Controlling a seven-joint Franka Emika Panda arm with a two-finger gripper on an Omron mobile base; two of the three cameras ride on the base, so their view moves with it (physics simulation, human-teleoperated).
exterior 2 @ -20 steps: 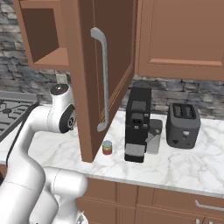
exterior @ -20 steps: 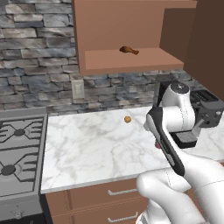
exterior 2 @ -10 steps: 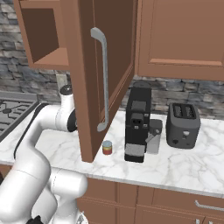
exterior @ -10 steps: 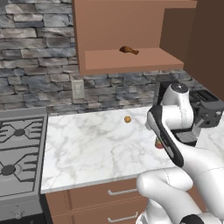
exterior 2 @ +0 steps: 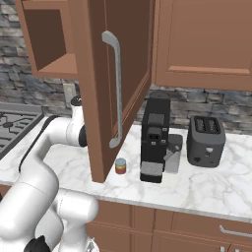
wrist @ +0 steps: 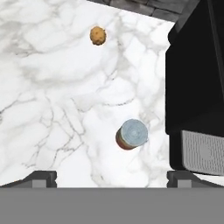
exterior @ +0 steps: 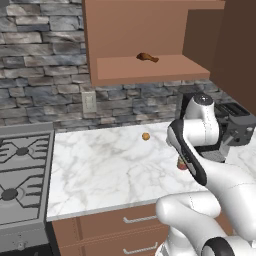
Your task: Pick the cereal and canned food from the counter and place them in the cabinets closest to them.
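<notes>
The gripper (wrist: 111, 177) hung above the counter (wrist: 52, 109) with its jaws spread wide and nothing between them. The can (wrist: 131, 134) stood upright on the marble just below and slightly right of centre, near the black coffee machine (wrist: 197, 87). I could not find the cereal box. To take the can well, I judged the hand should shift a little right to centre on the lid, then drop straight down, keeping the right finger off the machine. The can was a short cylinder with a dull metal lid and red label, likely smooth and slippery. A small, rough, brown lump (wrist: 98, 35) lay well apart. The cabinet (exterior: 150, 70) above stood open, plain wood.
</notes>
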